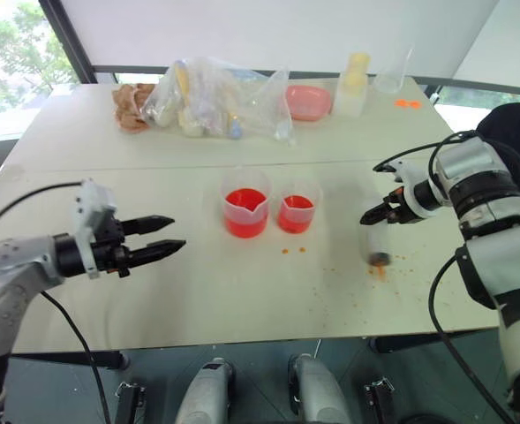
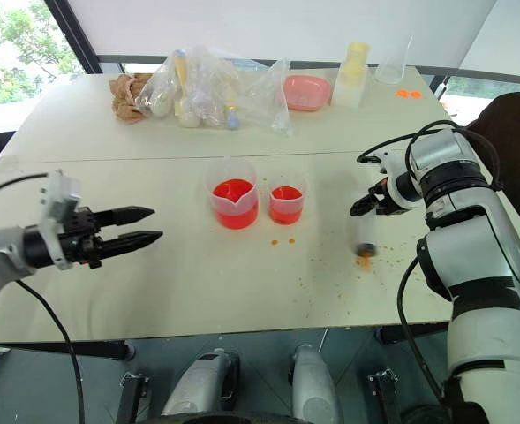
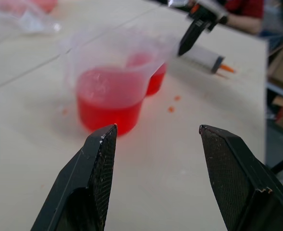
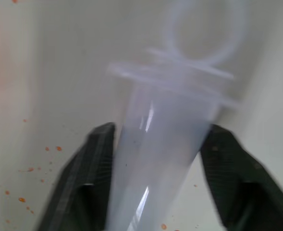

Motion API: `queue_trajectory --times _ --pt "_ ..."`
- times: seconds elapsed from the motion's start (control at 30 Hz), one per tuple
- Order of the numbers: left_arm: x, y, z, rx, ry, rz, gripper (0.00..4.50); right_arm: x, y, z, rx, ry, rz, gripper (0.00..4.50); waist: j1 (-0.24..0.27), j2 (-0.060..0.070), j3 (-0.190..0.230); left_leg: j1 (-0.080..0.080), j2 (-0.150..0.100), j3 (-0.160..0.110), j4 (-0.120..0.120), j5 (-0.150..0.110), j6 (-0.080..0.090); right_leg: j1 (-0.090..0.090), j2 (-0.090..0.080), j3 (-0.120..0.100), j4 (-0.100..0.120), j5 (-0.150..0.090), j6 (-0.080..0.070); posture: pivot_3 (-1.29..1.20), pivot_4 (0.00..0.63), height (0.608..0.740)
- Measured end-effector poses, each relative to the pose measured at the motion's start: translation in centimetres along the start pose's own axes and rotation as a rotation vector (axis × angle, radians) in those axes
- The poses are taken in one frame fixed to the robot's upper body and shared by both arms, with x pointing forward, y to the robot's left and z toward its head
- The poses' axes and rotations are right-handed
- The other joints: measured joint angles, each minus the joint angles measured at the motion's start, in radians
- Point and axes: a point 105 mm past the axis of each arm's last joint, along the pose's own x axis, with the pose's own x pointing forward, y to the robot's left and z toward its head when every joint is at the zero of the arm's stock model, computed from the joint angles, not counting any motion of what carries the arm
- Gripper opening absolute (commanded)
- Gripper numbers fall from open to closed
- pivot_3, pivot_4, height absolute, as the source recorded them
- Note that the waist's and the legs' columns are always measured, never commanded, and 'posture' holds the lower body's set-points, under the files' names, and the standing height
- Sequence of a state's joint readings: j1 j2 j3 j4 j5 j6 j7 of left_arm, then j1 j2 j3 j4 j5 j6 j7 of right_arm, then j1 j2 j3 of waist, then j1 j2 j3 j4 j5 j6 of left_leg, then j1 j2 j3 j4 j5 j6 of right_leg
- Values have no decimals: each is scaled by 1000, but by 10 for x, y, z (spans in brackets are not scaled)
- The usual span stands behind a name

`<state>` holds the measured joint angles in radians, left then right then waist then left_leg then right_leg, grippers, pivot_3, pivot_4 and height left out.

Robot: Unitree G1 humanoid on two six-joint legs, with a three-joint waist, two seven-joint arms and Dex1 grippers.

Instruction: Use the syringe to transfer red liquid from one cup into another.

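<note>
Surface [image 1: 198, 300]: pale top, wide and bare toward the robot, clutter along the far edge only; ample room for a lift and carry.

Right arm: nearer to the syringe [image 1: 375, 245] by far. Right claw [image 1: 372, 215] points steeply down with fingers, per right wrist view, on either side of the barrel at its flanged plunger end. Judged clamped on it; blur hides the contact itself.

Left claw [image 1: 173, 236]: fingers apart, nothing between them, roughly level, aimed across toward the cups, well apart from both.

Spouted cup [image 1: 245, 212]: centre of surface, red liquid [image 1: 245, 223] about half up. Narrower cup [image 1: 297, 208] just beside it, on the robot's right, also holding red.

Syringe: lies right of both cups, long axis running from the claw back toward the robot, stained tip [image 1: 380, 260] at the near end, resting on or just off the surface amid orange specks.

Key relation: spouted cup lies left of the syringe, past the narrower cup. Judged next move: lift, swing tip down, carry leftward over the narrower rim w/o clipping it.
</note>
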<state>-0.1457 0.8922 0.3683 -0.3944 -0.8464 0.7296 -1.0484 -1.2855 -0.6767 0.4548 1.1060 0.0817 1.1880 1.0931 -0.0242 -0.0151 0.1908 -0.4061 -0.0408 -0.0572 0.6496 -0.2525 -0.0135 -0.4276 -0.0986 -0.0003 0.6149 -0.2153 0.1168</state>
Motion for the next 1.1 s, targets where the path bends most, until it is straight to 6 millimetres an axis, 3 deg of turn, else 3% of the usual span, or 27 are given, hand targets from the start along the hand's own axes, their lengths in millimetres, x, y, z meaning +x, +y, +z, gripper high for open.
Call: queue_trajectory --times 0.2,0.33,0.43,0.5,0.57,0.6,0.67,0.7,0.77,0.87,0.93,1.1 --pt "1 -11 8 18 30 -105 2845 3 3 2 -2 -10 18 1446 -18 0 0 1 0 0 0 1 -2 1 1 0 1 0 0 0 150 740" --pt "6 -6 6 19 37 -115 2845 3 3 4 3 -32 29 1446 -19 0 0 1 0 1 0 2 -3 1 1 0 2 0 0 0 150 740" --pt "6 3 3 17 42 -96 2845 -3 5 16 -103 -119 40 1446 -20 2 2 -1 0 1 0 2 -4 -1 1 0 2 0 0 0 150 740" --pt "5 13 6 17 20 -60 2845 -26 18 44 -263 -292 56 1446 -20 6 4 -2 0 1 0 3 -5 -5 1 2 4 0 0 0 150 740" --pt "5 27 18 29 -34 -10 2845 -79 56 92 -526 -652 42 1446 -20 8 5 -3 0 1 -1 3 -5 -8 1 2 10 0 0 0 150 740" --pt "5 31 23 36 -50 -1 2845 -106 74 107 -602 -814 20 1446 -20 7 5 -3 0 1 -1 3 -5 -8 1 1 12 0 0 0 150 740" --pt "3 40 30 39 -72 21 2845 -150 113 122 -678 -1143 7 1446 -19 4 3 -2 2 0 -3 3 -5 -8 4 0 13 -1 -2 0 150 740" --pt "2 44 32 35 -78 28 2845 -158 127 123 -680 -1253 13 1446 -19 1 2 -1 3 -1 -3 3 -5 -8 4 0 13 -1 -2 0 150 740" --pt "0 53 35 37 -86 48 2845 -152 144 119 -655 -1378 39 1446 -17 0 1 -1 3 -1 -2 4 -7 -7 4 0 14 -1 -3 0 150 740" --pt "-1 71 52 70 -118 100 2845 -102 169 105 -513 -1399 194 1446 -16 0 2 -1 2 -1 -1 5 -8 -7 3 0 15 0 -3 0 150 740" --pt "-3 79 63 99 -134 120 2845 -82 188 99 -440 -1384 295 1446 -14 1 2 -2 1 -1 0 5 -9 -8 2 1 16 0 -3 0 150 740" --pt "-6 91 77 138 -119 141 2845 -91 228 87 -463 -1464 424 1446 -17 0 2 -2 1 -3 -1 5 -9 -9 3 0 16 0 -3 0 150 740"
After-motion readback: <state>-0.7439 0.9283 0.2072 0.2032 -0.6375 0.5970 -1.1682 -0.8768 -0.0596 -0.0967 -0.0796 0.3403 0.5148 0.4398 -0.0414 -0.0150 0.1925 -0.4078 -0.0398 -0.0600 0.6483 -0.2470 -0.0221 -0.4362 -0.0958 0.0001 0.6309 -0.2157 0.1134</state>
